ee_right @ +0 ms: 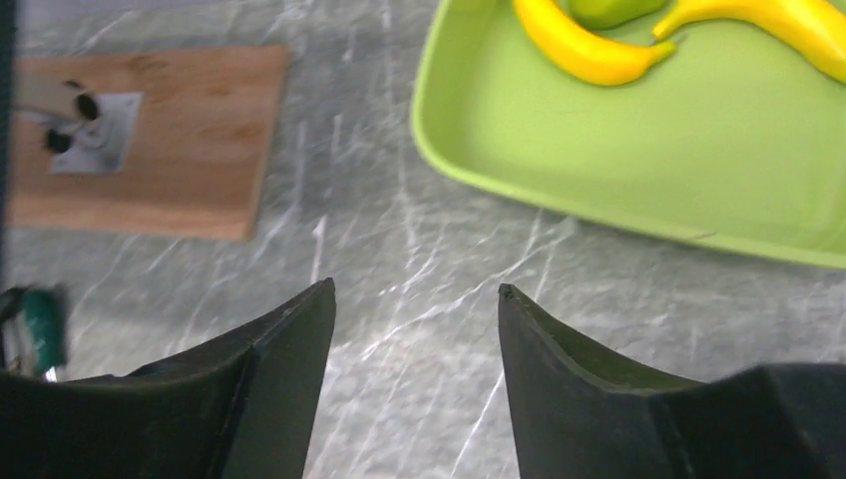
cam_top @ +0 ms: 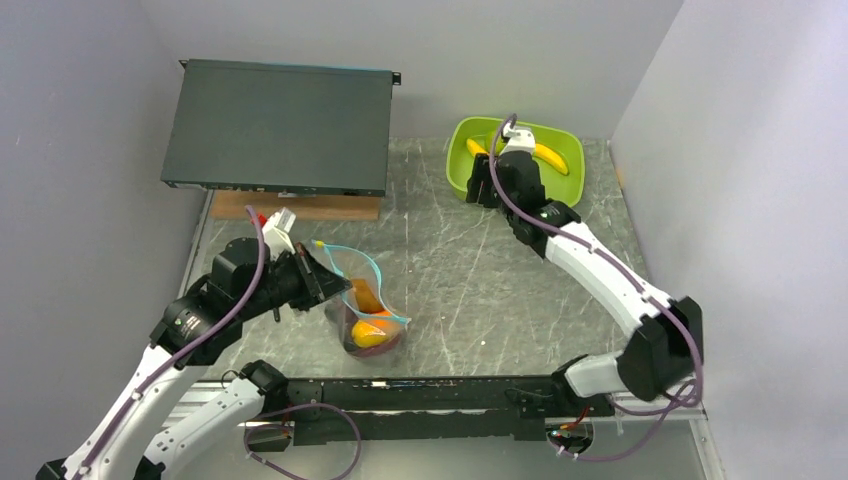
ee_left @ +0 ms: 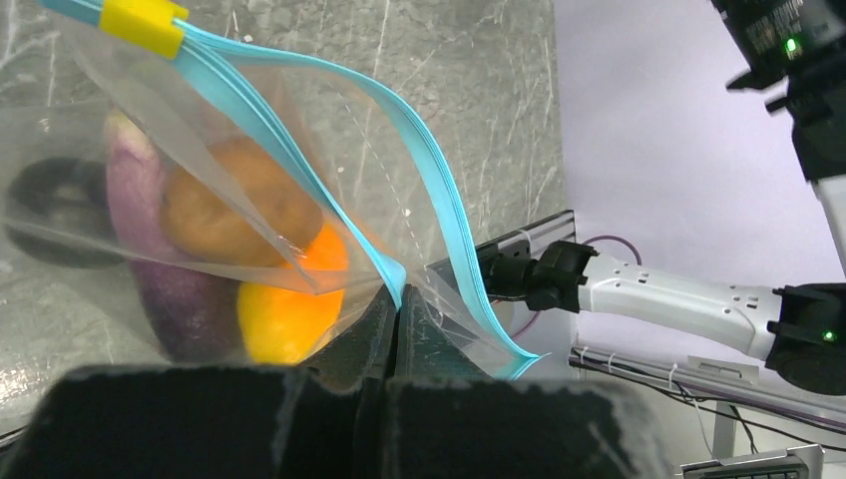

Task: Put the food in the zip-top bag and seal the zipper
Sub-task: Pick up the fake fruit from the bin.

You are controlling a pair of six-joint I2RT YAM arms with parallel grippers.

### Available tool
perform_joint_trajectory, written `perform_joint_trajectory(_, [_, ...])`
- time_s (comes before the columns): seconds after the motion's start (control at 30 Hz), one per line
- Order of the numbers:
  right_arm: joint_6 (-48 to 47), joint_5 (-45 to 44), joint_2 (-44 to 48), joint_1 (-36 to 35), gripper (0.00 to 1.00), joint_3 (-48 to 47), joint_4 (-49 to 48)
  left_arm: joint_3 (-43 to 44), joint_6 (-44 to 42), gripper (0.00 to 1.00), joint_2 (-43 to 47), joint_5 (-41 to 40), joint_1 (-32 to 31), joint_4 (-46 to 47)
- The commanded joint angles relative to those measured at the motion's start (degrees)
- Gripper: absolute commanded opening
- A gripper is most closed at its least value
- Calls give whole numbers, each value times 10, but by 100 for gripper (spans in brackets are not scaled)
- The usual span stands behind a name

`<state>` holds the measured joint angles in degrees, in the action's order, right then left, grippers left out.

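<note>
Left tool [ee_left: 393, 317] pinches the bag [ee_left: 299, 140] by its rim on the desk [cam_top: 480, 280] — a slip would collapse its mouth. Right tool [ee_right: 414, 297] hangs open, empty, by the tub [ee_right: 619, 160] — smooth curved bananas [ee_right: 584, 52] could squirt free.

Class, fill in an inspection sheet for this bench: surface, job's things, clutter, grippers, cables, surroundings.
Surface: grey veined table.
Job's things: zip-top bag open, zipper unsealed; eggplant, kiwi, orange piece inside; two bananas in the green tub.
Clutter: black case and a wooden board, far left.
Grippers: left gripper shut on the bag's mouth; right gripper open, empty, near the tub.
Cables: purple cables along both arms.
Surroundings: plain grey walls.
</note>
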<state>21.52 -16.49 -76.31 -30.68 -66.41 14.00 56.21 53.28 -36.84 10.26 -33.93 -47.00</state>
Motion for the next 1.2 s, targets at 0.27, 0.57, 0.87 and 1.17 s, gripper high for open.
perform_joint_trajectory(0.27, [-128, 9, -334, 153, 87, -255, -58, -52, 5, 0, -38, 31, 2, 51])
perform_joint_trajectory(0.57, [-121, 94, -536, 221, 99, -431, -93, -36, 4, 0, -49, 22, 2, 24])
perform_joint_trajectory(0.87, [-90, 104, -669, 223, 99, -604, -86, -51, 25, 0, -50, 28, 1, 38])
perform_joint_trajectory(1.17, [-89, 67, -729, 222, 98, -656, -102, -42, 29, 0, -57, 27, 1, 32])
